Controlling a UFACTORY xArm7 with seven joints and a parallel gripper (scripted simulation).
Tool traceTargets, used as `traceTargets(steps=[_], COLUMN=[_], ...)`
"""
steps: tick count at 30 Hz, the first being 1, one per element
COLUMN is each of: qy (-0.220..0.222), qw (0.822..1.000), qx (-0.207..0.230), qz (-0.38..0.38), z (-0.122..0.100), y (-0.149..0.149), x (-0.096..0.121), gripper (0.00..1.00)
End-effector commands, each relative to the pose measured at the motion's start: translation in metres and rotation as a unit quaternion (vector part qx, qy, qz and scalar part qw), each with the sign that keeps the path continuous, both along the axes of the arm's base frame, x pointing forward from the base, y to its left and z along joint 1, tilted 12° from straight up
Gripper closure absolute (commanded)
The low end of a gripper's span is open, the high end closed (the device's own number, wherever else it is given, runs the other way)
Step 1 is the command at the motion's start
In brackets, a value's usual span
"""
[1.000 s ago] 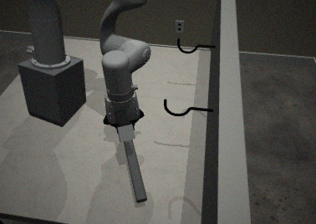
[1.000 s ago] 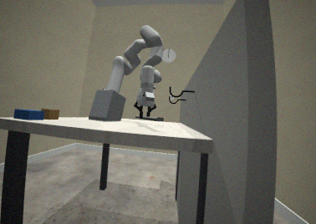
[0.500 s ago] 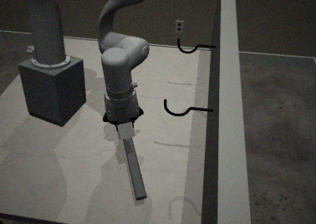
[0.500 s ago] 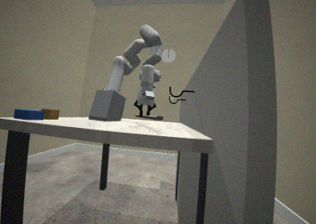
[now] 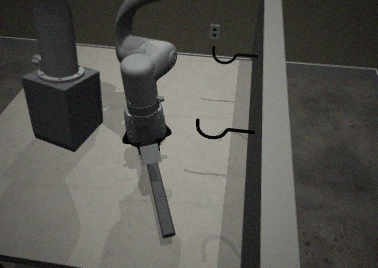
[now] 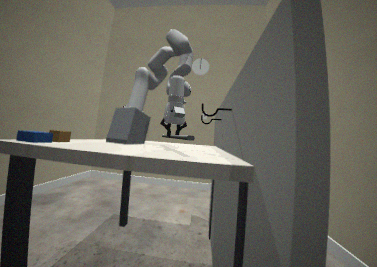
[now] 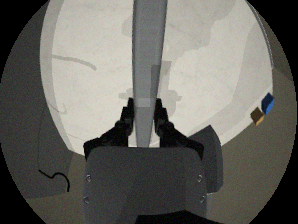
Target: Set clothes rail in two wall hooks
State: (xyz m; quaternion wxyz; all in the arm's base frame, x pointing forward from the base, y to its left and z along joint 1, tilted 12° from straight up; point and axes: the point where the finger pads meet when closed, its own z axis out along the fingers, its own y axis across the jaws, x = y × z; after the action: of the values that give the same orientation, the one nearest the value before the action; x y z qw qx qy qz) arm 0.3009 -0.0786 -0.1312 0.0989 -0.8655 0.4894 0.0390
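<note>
My gripper (image 5: 148,151) (image 6: 173,132) (image 7: 144,105) is shut on the clothes rail (image 5: 161,199) (image 6: 181,137) (image 7: 149,36), a long grey bar. It holds the rail near its middle, level and a little above the table (image 5: 75,204) (image 6: 150,158). Two black wall hooks stick out from the grey wall (image 5: 272,134) (image 6: 279,148): the near hook (image 5: 212,132) (image 6: 208,119) and the far hook (image 5: 225,58) (image 6: 210,109). The rail hangs left of the hooks and below their height. One hook (image 7: 57,179) shows at the lower left of the wrist view.
The arm's grey base block (image 5: 62,106) (image 6: 127,126) stands at the table's far left. A blue box (image 6: 34,135) (image 7: 268,103) and a brown box (image 6: 61,135) (image 7: 257,116) lie at the table's far end. A wall outlet (image 5: 214,31) sits behind the far hook.
</note>
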Motion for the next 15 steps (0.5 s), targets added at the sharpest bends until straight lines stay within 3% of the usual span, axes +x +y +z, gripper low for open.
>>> traceTargets(steps=[1,15], qy=[-0.001,-0.001], qw=[1.0,1.0], qx=[-0.001,-0.001], qz=[0.0,0.0], z=[0.0038,0.0116], y=[-0.0016,-0.0032], x=[0.001,0.0007], gripper=[1.0,1.0])
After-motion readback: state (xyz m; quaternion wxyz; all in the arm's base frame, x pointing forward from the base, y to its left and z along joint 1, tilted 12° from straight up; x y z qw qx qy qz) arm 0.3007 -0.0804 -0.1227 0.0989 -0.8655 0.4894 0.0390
